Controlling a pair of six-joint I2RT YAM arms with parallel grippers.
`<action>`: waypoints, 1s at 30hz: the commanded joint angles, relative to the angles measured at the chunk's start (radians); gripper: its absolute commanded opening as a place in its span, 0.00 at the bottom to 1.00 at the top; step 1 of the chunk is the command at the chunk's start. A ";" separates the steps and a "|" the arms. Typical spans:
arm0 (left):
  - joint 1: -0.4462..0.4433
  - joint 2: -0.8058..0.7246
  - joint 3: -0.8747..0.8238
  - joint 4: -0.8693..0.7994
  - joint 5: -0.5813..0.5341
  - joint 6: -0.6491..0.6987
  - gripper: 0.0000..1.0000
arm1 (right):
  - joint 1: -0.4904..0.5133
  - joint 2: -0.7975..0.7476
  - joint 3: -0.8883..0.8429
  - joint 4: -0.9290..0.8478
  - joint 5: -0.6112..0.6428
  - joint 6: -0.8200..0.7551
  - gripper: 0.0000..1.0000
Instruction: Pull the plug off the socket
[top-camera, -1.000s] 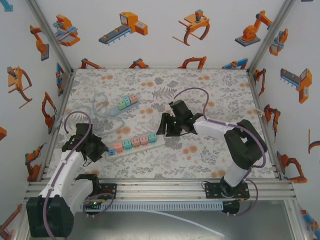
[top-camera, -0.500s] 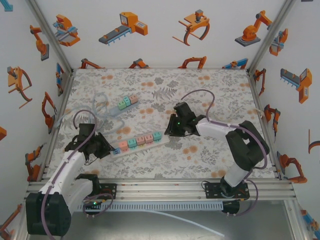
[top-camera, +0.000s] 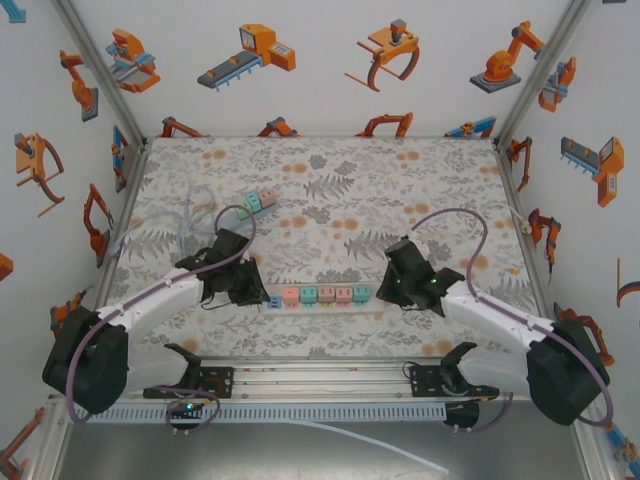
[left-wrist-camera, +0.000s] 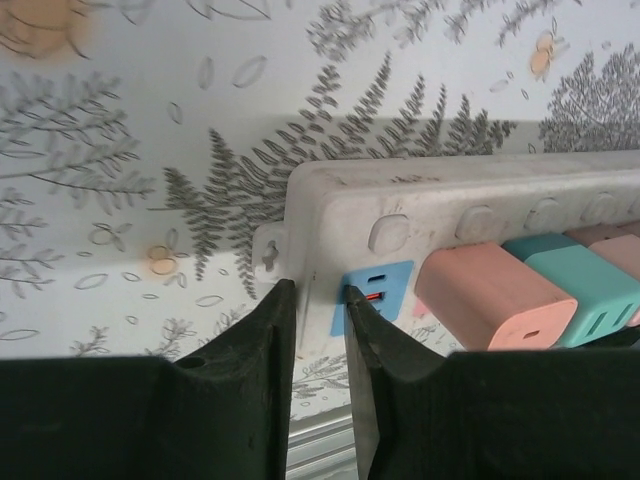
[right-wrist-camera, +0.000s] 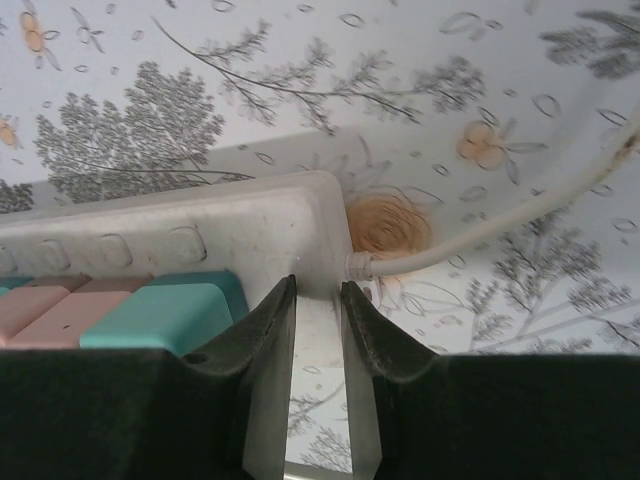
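From above, the power strip (top-camera: 318, 296) is seen on the surface (top-camera: 420, 190) between left tool (top-camera: 255, 290) and right tool (top-camera: 390, 290). Left wrist: its end is pinched, nearly closed; the rigid, slick pink plug (left-wrist-camera: 495, 295) is judged best gripped across flat sides. Right wrist: the cable (right-wrist-camera: 500, 225) end is pinched likewise.

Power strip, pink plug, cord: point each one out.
power strip (left-wrist-camera: 450, 200), left wrist view, white body above the plugs.
pink plug (left-wrist-camera: 490, 295), left wrist view, middle of its casing.
cord (right-wrist-camera: 420, 262), right wrist view, stretch just past the strip's end.
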 joint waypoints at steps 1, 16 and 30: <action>-0.028 -0.035 0.020 0.031 0.011 -0.069 0.28 | 0.002 -0.049 -0.005 0.030 -0.011 0.060 0.26; -0.026 -0.166 0.087 -0.098 -0.135 0.007 0.50 | -0.001 -0.067 0.246 -0.120 0.086 -0.344 0.43; -0.026 -0.335 0.097 -0.046 -0.014 0.306 0.75 | 0.000 -0.179 0.207 -0.084 -0.532 -1.539 0.65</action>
